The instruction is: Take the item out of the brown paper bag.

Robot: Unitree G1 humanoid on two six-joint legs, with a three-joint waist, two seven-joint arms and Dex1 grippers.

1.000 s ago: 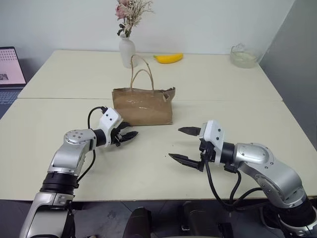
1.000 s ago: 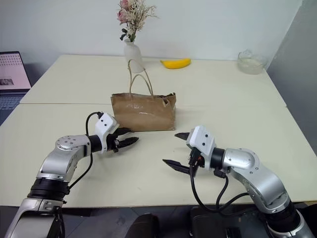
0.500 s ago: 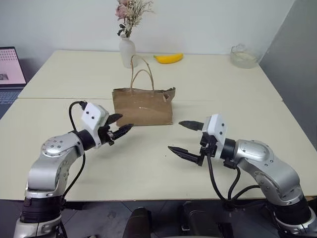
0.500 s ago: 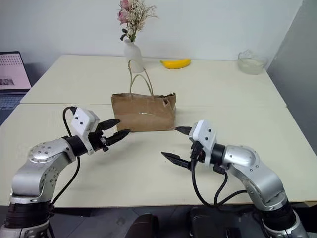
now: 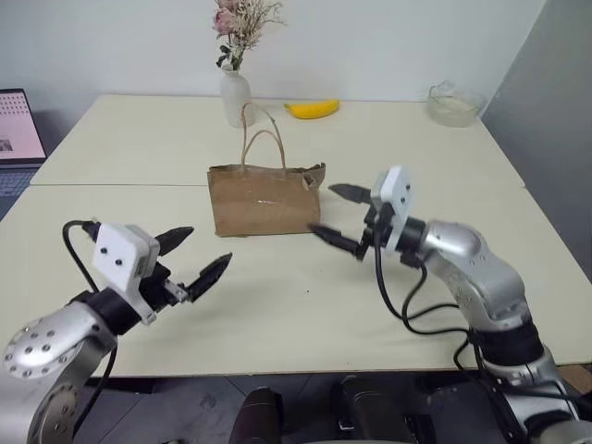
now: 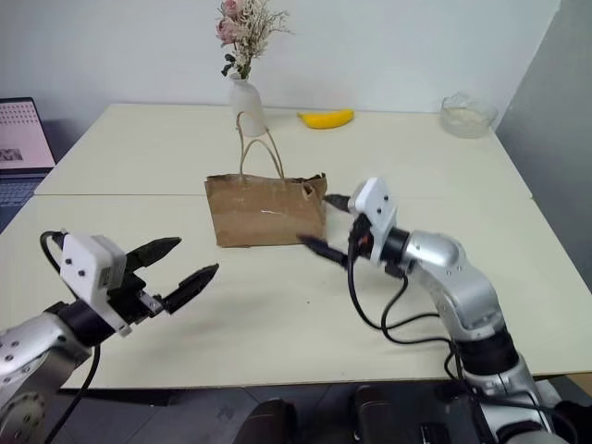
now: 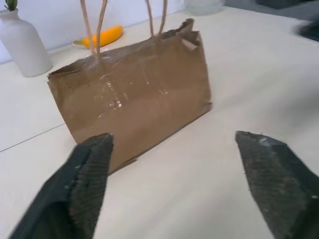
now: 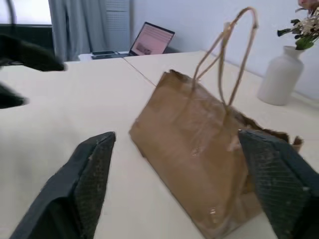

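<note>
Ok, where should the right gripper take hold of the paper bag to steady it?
Probably the brown paper bag by its upper right corner, coming from the right: it stands upright, that rim looks crumpled and open, and the right gripper is already beside that end, jaws open.

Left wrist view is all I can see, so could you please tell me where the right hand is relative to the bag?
Observer: The right hand is at the right end of the brown paper bag. It is open, with one finger high and one low.
Operator: Thank you. Is it touching the bag?
Observer: No. The lower finger is up in the air, well clear of the bag's bottom corner.
Operator: And where does my left hand sit?
Observer: The left hand is open, on the near side of the bag toward its left end, with bare table between them.
</note>
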